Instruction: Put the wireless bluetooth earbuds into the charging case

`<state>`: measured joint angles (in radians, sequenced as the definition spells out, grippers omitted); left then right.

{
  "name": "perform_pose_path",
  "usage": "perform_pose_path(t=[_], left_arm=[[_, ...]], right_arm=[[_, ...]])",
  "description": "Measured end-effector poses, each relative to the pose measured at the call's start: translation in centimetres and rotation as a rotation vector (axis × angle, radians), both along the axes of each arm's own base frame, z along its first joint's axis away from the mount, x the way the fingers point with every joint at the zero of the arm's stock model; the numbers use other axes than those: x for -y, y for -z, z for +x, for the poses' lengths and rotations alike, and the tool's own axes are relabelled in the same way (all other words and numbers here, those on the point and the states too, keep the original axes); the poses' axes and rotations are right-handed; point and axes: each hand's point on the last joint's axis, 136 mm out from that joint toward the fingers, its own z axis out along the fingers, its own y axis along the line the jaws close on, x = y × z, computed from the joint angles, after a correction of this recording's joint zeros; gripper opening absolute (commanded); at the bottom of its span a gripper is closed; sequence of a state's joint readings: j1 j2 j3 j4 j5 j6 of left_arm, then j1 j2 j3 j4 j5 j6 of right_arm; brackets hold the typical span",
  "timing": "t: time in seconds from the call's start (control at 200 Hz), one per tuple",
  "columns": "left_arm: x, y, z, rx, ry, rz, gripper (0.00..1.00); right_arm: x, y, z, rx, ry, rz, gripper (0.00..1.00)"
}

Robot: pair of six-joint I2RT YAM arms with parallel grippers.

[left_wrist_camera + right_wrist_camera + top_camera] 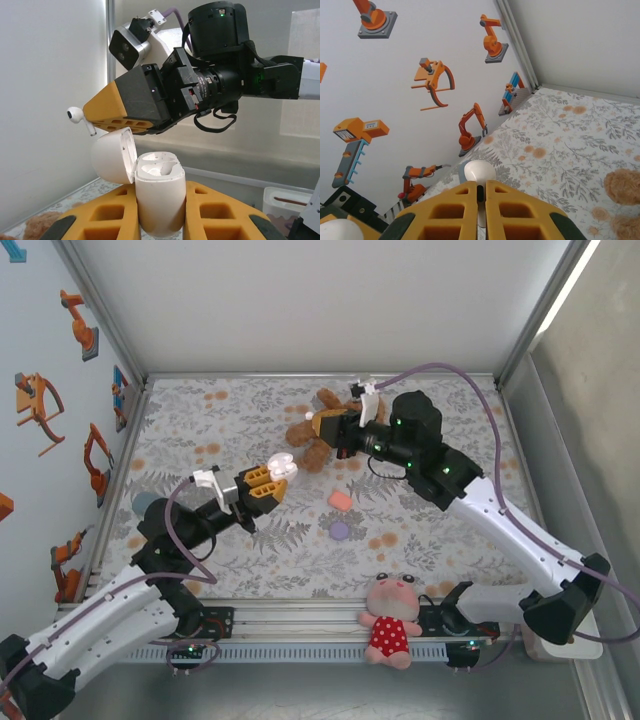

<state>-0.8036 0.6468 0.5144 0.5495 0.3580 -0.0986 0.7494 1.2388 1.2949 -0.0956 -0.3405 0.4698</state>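
Although the charging case (157, 200) stands open, its lid (115, 155) tipped to the left, I can't say that any bud is seated. The sockets in its top read as pale hollows, and whether one is filled I cannot tell. At the bottom of the left wrist view the left gripper (160, 215) has its orange fingers pressed tight on either side of the case, holding it upright. Just above and beyond it, toward the left of the frame, the right gripper (102, 117) is pinched closed on the stem of a white earbud (75, 115). The bud's head sticks out past the fingertips, apart from the case. By my reckoning the insertion itself is left to do: that bud has to come down into a socket. Farther off, mid-frame in the overhead view, a pink piece (340, 500) and a purple piece (340, 531) lie loose on the table (450, 540), too small to identify.
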Motion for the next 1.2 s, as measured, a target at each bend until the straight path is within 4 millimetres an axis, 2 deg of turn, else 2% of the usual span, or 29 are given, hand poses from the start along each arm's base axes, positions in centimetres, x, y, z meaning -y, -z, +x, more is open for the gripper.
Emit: perform_pose_path(t=[0.175, 0.486, 0.766, 1.202], left_arm=[[0.5, 0.4, 0.7, -0.010, -0.009, 0.006, 0.08], [1.2, 1.0, 2.0, -0.026, -0.032, 0.009, 0.08], [1.5, 0.8, 2.4, -0.026, -0.040, -0.005, 0.08], [1.4, 0.5, 2.3, -0.021, -0.038, -0.017, 0.08]], right_arm=[[-0.1, -1.5, -1.2, 0.052, -0.044, 0.045, 0.09], [-1.1, -3.3, -4.6, 0.152, -0.150, 0.084, 0.09], [-2.4, -2.7, -6.6, 0.198, -0.223, 0.076, 0.09], [-3.0, -1.7, -7.4, 0.235, -0.258, 0.049, 0.09]])
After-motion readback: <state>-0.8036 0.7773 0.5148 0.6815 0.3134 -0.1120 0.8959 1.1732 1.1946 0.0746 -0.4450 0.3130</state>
